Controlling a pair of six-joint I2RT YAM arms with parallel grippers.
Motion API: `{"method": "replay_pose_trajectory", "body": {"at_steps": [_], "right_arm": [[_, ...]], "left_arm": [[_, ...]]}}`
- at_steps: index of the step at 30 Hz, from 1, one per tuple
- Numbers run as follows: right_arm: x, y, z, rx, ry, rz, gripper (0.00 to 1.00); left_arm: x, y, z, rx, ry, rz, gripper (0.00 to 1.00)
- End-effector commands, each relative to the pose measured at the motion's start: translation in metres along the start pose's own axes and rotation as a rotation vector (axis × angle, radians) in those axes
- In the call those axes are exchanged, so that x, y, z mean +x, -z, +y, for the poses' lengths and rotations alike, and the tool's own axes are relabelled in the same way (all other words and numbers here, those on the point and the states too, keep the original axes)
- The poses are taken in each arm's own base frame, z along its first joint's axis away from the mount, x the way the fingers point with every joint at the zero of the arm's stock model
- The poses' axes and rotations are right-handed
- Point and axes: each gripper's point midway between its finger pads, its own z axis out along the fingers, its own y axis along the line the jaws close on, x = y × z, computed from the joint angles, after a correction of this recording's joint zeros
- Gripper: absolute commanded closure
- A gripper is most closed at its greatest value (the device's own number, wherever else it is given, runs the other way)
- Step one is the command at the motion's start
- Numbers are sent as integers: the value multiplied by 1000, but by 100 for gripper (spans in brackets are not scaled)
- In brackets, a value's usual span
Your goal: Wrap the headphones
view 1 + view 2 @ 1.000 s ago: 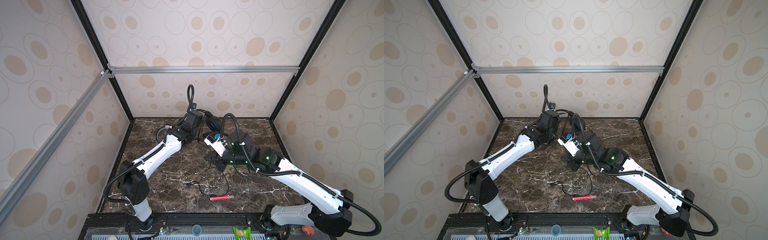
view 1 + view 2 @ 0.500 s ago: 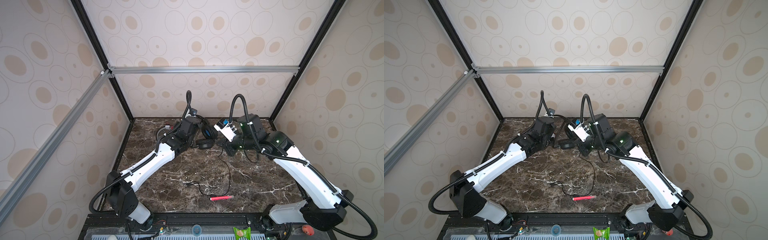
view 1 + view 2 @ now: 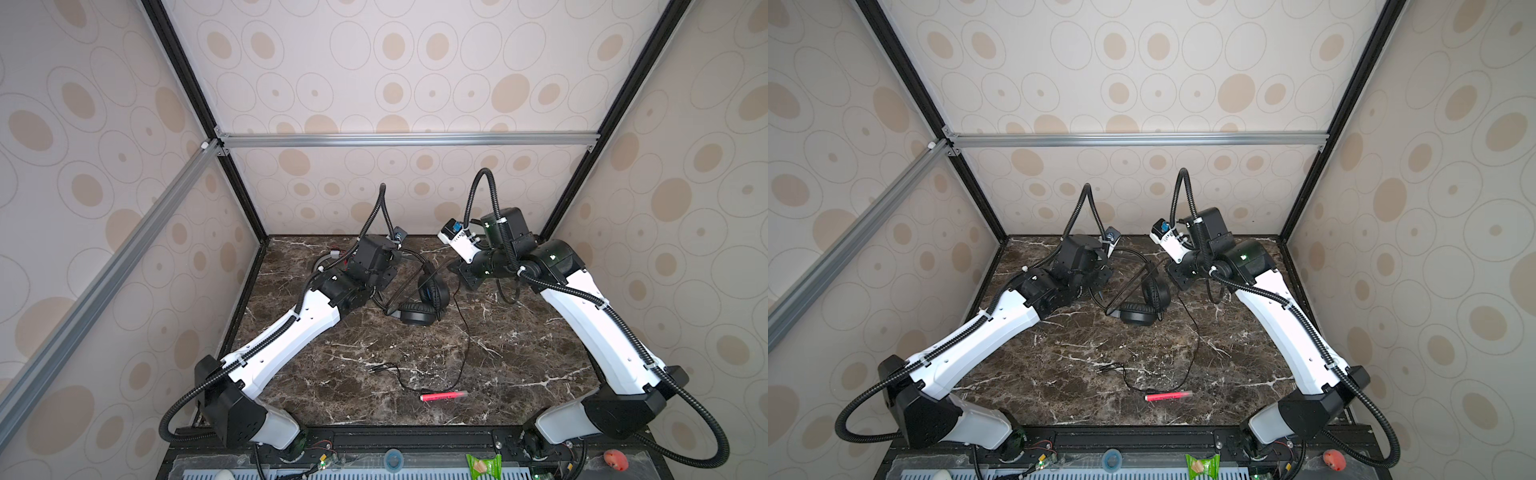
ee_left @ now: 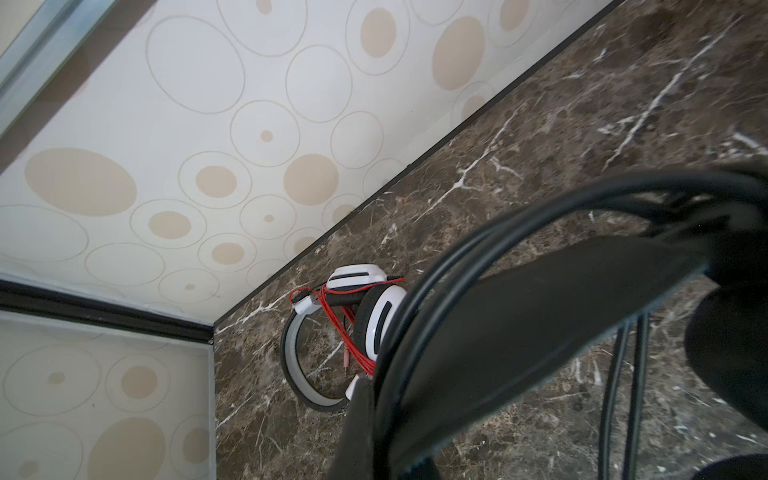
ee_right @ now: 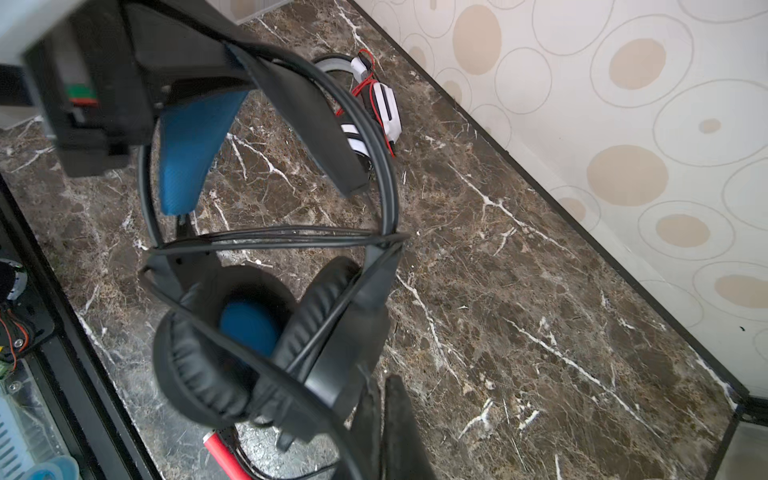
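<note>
Right wrist view, left tool (image 5: 178, 93) clenching black headset band (image 5: 299, 99), right tool (image 5: 380, 399) pinching its cord (image 3: 466, 332)

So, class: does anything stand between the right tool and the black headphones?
Nothing visible does. The right tool is shut on the black cord, which runs straight to the black headphones held by the left tool.

White headset (image 3: 318, 265) mostly hidden behind left arm (image 3: 299, 328) in both top views. Black headset (image 4: 519, 332) blurred, cut by frame edge in left wrist view. Right gripper (image 5: 383, 415) fingers blurred, cut off too. Black cord (image 3: 467, 332) plug end too small to tell.
</note>
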Motion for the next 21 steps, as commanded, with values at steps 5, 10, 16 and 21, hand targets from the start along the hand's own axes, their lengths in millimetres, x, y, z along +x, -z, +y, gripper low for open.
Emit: {"method": "replay_pose_trajectory", "body": {"at_steps": [5, 10, 16, 21], "right_arm": [[-23, 3, -24, -19, -82, -107, 97], [-24, 0, -39, -40, -134, -139, 95], [-23, -9, -45, -84, -185, -166, 93], [-22, -17, -43, -124, -210, -188, 90]], "left_arm": [[-26, 47, -1, 114, 10, -90, 100], [-40, 64, -4, 177, 37, -142, 100], [-53, 74, -3, 209, 77, -192, 100], [-68, 82, -3, 239, 118, -239, 100]]}}
